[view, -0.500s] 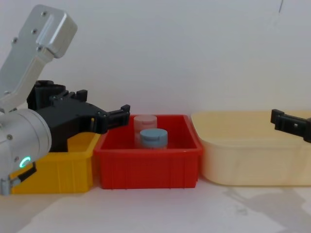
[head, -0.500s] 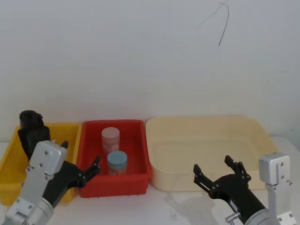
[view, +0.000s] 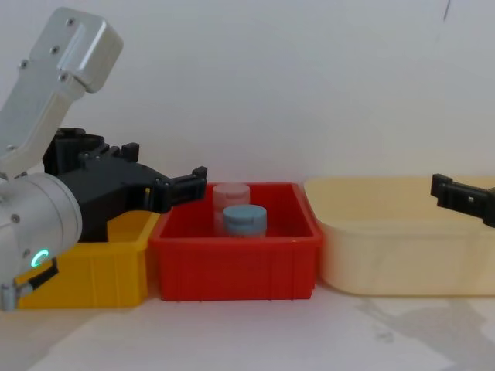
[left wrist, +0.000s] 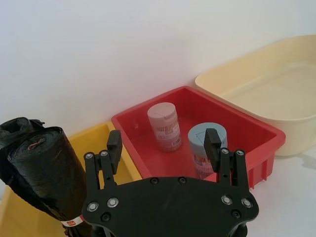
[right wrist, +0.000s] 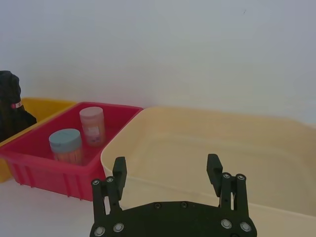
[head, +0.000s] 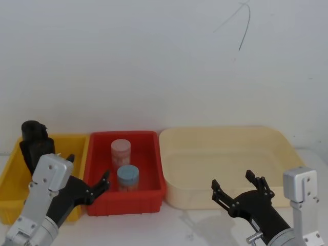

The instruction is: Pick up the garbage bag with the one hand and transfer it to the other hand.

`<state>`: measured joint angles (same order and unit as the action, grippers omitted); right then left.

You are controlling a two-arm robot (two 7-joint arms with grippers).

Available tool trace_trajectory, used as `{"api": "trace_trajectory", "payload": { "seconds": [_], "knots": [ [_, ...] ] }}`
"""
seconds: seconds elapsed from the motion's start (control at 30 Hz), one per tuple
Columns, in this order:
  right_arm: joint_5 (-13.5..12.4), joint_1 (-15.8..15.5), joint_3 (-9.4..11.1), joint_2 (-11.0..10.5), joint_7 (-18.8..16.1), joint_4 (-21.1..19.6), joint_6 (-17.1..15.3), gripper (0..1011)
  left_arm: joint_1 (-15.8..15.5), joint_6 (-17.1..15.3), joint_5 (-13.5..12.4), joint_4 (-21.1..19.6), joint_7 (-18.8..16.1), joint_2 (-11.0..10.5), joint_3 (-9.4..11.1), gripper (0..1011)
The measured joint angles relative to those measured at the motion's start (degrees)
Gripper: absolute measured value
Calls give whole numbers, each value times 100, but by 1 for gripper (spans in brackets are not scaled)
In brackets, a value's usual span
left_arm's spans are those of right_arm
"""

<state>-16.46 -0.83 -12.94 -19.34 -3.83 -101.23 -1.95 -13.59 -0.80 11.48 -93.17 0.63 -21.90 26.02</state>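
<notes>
The garbage bag (left wrist: 49, 173) is seen propped in the yellow bin (left wrist: 98, 139), untouched — left claw (left wrist: 163, 143) spread nearby, right claw (right wrist: 166, 165) spread too.

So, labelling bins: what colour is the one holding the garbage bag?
Yellow bin, best in the chest view.

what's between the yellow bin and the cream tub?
The red bin, holding a pink jar and a blue-lidded jar, sits in that gap. Head and chest views both show it.
</notes>
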Motion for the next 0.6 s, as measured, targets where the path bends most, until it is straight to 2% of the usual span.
{"api": "trace_trajectory", "payload": {
  "seconds": [0.6],
  "knots": [
    [0,0,0,0,0,0,0,1001,0,0,0,0,0,0,0,1002]
  ]
}}
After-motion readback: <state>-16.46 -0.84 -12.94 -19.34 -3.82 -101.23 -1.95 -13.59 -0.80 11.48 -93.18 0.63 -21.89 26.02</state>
